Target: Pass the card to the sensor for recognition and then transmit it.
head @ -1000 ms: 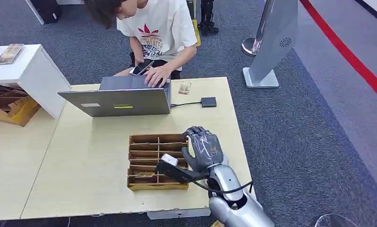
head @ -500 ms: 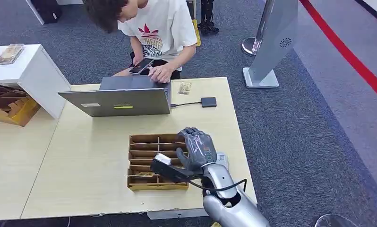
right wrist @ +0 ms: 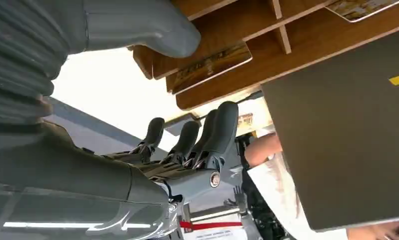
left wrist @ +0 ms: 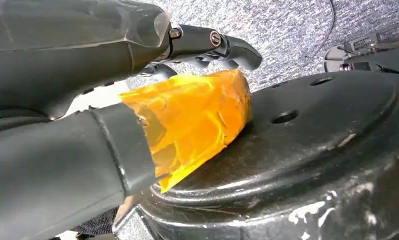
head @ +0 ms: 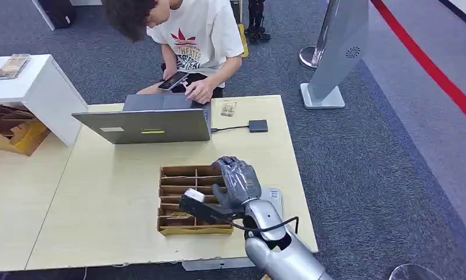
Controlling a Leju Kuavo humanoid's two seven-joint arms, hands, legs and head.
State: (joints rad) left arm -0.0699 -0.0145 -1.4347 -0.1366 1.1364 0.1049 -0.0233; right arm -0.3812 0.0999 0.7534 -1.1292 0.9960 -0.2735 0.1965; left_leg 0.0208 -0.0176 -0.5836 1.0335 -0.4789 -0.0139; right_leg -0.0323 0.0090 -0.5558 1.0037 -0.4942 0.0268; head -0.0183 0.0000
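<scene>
Holding nothing, divided cardboard tray [head: 167,228] near front.

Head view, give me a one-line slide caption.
Right hand hovers open over the cardboard card tray beside a laptop.

An exhibition or demo hall is suggested by grey carpet [head: 359,157], a red barrier belt [head: 429,64], a stanchion base [head: 308,56] and a laptop [head: 149,119] on the desk [head: 102,198].

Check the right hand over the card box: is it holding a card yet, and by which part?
Nothing held. The right hand hovers over the divided box, fingers spread and empty in the wrist view; a card lies in its slot.
</scene>
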